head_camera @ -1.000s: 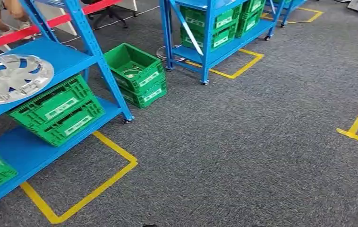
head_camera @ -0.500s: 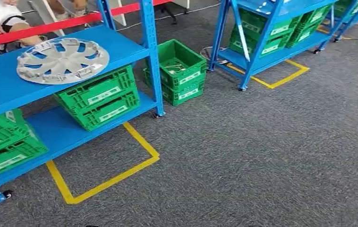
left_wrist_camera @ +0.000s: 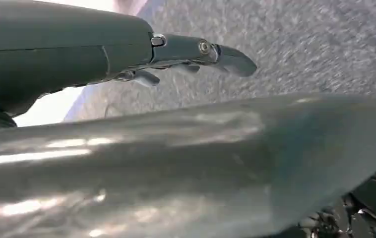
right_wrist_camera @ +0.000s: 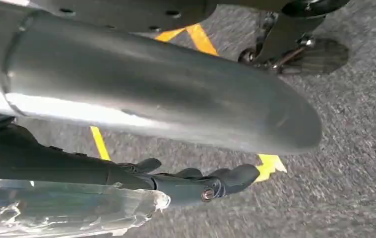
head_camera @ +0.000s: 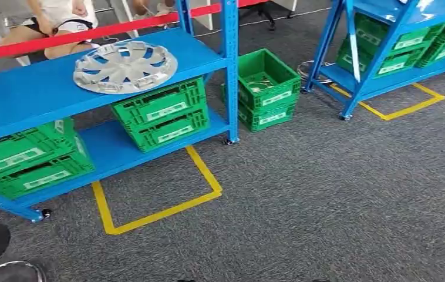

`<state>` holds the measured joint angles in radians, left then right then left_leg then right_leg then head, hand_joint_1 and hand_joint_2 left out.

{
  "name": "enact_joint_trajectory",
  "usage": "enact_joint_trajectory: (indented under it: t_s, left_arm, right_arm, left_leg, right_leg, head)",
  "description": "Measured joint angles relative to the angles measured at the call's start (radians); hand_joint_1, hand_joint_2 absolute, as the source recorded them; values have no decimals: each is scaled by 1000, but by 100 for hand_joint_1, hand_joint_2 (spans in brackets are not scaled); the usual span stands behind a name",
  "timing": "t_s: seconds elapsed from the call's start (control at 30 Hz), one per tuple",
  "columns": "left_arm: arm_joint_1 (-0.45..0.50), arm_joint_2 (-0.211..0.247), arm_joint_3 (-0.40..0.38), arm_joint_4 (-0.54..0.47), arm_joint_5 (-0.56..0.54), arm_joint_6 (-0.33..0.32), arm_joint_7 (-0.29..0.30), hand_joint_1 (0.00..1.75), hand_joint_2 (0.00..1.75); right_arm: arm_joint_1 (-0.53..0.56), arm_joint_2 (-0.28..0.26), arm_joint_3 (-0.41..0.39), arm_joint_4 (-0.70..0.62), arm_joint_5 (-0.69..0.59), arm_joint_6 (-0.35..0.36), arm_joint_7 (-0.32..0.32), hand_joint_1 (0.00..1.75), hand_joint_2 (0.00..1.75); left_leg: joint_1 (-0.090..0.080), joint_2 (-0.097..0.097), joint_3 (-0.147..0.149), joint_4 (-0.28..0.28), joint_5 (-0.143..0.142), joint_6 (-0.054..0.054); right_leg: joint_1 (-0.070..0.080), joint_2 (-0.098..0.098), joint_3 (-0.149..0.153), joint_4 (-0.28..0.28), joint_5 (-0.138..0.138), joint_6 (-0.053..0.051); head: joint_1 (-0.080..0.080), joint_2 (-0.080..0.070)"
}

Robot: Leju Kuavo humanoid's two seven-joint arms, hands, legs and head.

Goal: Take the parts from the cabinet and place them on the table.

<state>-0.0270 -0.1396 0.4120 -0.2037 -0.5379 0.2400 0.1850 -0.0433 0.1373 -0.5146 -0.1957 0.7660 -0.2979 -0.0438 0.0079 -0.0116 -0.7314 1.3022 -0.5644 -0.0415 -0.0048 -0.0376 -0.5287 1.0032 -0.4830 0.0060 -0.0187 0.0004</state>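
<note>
Silver wheel cover (head_camera: 125,66) flat on upper shelf of blue cabinet (head_camera: 20,97) (out in the open, so prob. easy to lift), green crates (head_camera: 161,114) stowed below; L hand (left_wrist_camera: 176,54) & R hand (right_wrist_camera: 191,181) hanging over carpet, fingers straight, holding nothing.

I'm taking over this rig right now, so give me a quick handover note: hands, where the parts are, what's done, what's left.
Left hand: hangs over the carpet, fingers extended, holding nothing.
Right hand: same, fingers extended, nothing held.
Parts: a silver wheel cover lies flat on the upper shelf of the blue rack; green crates sit on the shelf below.
Done: nothing visible tells.
Left: the wheel cover lies on the rack; no table in view.
</note>
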Motion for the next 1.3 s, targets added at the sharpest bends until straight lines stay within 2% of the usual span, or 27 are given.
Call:
enact_joint_trajectory:
  t_s: [0.03, 0.1, 0.13, 0.17, 0.2, 0.3, 0.33, 0.37, 0.4, 0.47, 0.5, 0.53, 0.6, 0.63, 0.67, 0.7, 0.8, 0.83, 0.87, 0.9, 0.97, 1.03, 1.07, 1.13, 1.17, 1.2, 1.3]
  left_arm:
    - [2, 0, 2, 0, 1, 0, 0, 0, 0]
    - [3, 0, 5, 0, 1, 0, 0, 0, 0]
    - [2, 0, 6, 0, 1, 0, -1, 0, 0]
    - [-3, 0, 6, 0, 1, 1, -2, 0, 0]
    - [-6, -1, 6, 0, 2, 1, -3, 0, 0]
    - [1, 0, 10, 0, 7, 8, -9, 0, 0]
    - [2, -1, 13, 0, 11, 10, -13, 0, 0]
    - [1, -1, 15, 0, 15, 12, -16, 0, 0]
    - [-1, -2, 16, 0, 15, 15, -17, 0, 0]
    - [-3, -4, 21, 0, 15, 16, -18, 0, 0]
    - [-2, -5, 24, 0, 15, 18, -18, 0, 0]
    - [0, -4, 25, 0, 15, 19, -18, 0, 0]
    - [0, -5, 29, 0, 15, 21, -18, 0, 0]
    - [-2, -6, 31, 0, 15, 21, -18, 0, 0]
    - [-3, -6, 31, 0, 15, 22, -18, 0, 0]
    - [-6, -6, 31, 0, 15, 22, -18, 0, 0]
    - [4, -5, 32, 0, 15, 23, -18, 0, 0]
    - [6, -4, 33, 0, 15, 24, -18, 0, 0]
    - [8, -5, 34, 0, 15, 24, -18, 0, 0]
    - [6, -5, 36, 0, 15, 24, -18, 0, 0]
    - [0, -5, 38, 0, 15, 24, -36, 0, 0]
    - [1, -5, 38, 0, 13, 25, -45, 0, 0]
    - [3, -5, 38, 0, 13, 28, -46, 0, 0]
    - [3, -5, 38, 0, 8, 37, -48, 0, 0]
    - [2, -5, 38, 0, 5, 39, -50, 0, 0]
    - [-2, -6, 38, 0, 5, 40, -53, 0, 0]
    - [-3, -7, 39, 0, 3, 40, -52, 0, 0]
  right_arm:
    - [-2, 0, 0, 0, 0, 0, 0, 0, 0]
    - [-7, 0, 0, 0, 0, 0, 0, 0, 0]
    - [-7, 0, 0, 0, 0, 0, 0, 0, 0]
    - [-6, 0, 0, 0, 0, 0, 0, 0, 0]
    - [-6, 0, 0, 0, 0, 0, 0, 0, 0]
    - [-12, 0, 0, 0, 0, 0, 0, 0, 0]
    - [-12, 0, 0, -1, 0, 0, 0, 0, 0]
    - [-11, 0, -1, -1, 0, -1, -1, 0, 0]
    - [-10, 0, -3, -1, 0, -1, 0, 0, 0]
    - [-8, 0, -6, -1, 0, -1, 0, 0, 0]
    - [-4, 0, -6, -1, 0, -1, 0, 0, 0]
    - [-2, 0, -6, -1, 0, -1, 0, 0, 0]
    - [-3, 0, -7, -1, 1, -1, 0, 0, 0]
    - [-4, 0, -8, -1, 1, -1, 0, 0, 0]
    - [-5, 0, -8, 0, 1, -1, 0, 0, 0]
    - [-5, 1, -9, 0, 1, -1, 0, 0, 0]
    - [-8, 1, -10, 0, 2, -2, 0, 0, 0]
    - [-9, 1, -10, 0, 2, -2, 0, 0, 0]
    - [-10, 1, -10, 0, 2, -2, 0, 0, 0]
    - [-9, 1, -11, 0, 2, -1, -1, 0, 0]
    - [-3, 1, -14, 0, 1, -1, -1, 0, 0]
    - [-1, 1, -16, 0, 0, -2, -1, 0, 0]
    - [-3, 1, -17, 0, 0, -2, -1, 0, 0]
    - [-7, 1, -21, 0, 0, -2, -2, 0, 0]
    - [-8, 1, -22, 0, 0, -2, -3, 0, 0]
    - [-6, 1, -23, 0, 0, -2, -3, 0, 0]
    - [-9, 1, -24, 0, 2, -2, -5, 0, 0]
  left_leg:
    - [0, 1, 19, -29, 27, 1]
    - [-3, 25, 110, -193, 109, 10]
    - [-8, 69, 157, -273, 134, 17]
    - [-18, 104, 176, -320, 125, 17]
    - [-15, 84, 173, -318, 127, 29]
    - [-15, 51, 169, -323, 131, 44]
    - [-7, 38, 171, -325, 135, 51]
    - [-4, 31, 170, -325, 136, 55]
    - [-3, 19, 167, -325, 139, 59]
    - [-3, -7, 163, -325, 140, 61]
    - [-3, -23, 163, -325, 141, 61]
    - [-2, -38, 164, -325, 142, 60]
    - [2, -69, 165, -324, 144, 55]
    - [4, -81, 165, -323, 145, 51]
    - [-1, -94, 163, -320, 146, 42]
    - [0, -108, 155, -316, 146, 35]
    - [8, -134, 146, -326, 158, 14]
    - [9, -138, 144, -323, 158, 11]
    - [1, -78, 136, -302, 139, 9]
    - [-1, -30, 104, -235, 91, 6]
    - [0, -2, 27, -69, 12, 2]
    - [0, 0, -4, 2, 0, 4]
    - [0, 1, 16, -32, 29, 6]
    - [-5, 25, 111, -204, 113, 17]
    - [-13, 83, 158, -284, 137, 26]
    - [-24, 124, 172, -322, 126, 31]
    - [-22, 76, 165, -319, 129, 38]
  right_leg:
    - [1, -13, 0, 0, 0, 0]
    - [2, -37, 5, 0, -2, 3]
    - [2, -47, 8, 0, -4, 6]
    - [13, -57, 8, 6, -10, 13]
    - [15, -66, 0, 3, -11, 16]
    - [14, -100, 21, -3, -13, 28]
    - [9, -77, 13, 5, -24, 37]
    - [8, -20, -3, 51, -56, 43]
    - [5, 12, -38, 127, -96, 47]
    - [3, 32, -121, 296, -160, 52]
    - [3, 33, -148, 338, -164, 53]
    - [3, 33, -144, 320, -138, 53]
    - [-2, 46, -78, 166, -45, 52]
    - [-8, 77, -35, 74, -3, 54]
    - [-13, 122, -12, 17, -3, 56]
    - [-14, 123, -9, 7, -8, 45]
    - [-5, 95, -2, 13, -5, 23]
    - [-13, 80, -3, 6, 2, 13]
    - [-10, 70, -2, 4, 4, 8]
    - [-8, 58, -2, 3, 5, 3]
    - [-3, 25, -5, 4, 4, 0]
    - [-1, -5, -6, 4, 3, -2]
    - [1, -18, -6, 4, 2, -2]
    - [3, -41, -1, 4, -1, 1]
    - [4, -49, 4, 4, -3, 5]
    - [15, -59, 3, 9, -11, 11]
    - [15, -93, 16, -1, -14, 20]
  head:
    - [-1, 0]
    - [-1, 0]
    - [-1, 0]
    - [-2, 0]
    - [1, 0]
    - [1, 0]
    - [4, 0]
    - [9, 0]
    - [13, 0]
    - [16, 0]
    - [15, 0]
    - [15, 0]
    - [14, 0]
    - [16, 0]
    - [16, 0]
    - [15, 0]
    - [16, 0]
    - [16, 0]
    - [12, 0]
    - [1, 0]
    - [1, 0]
    - [1, 0]
    - [1, 0]
    - [1, 0]
    - [1, 0]
    - [-1, 0]
    - [5, 0]
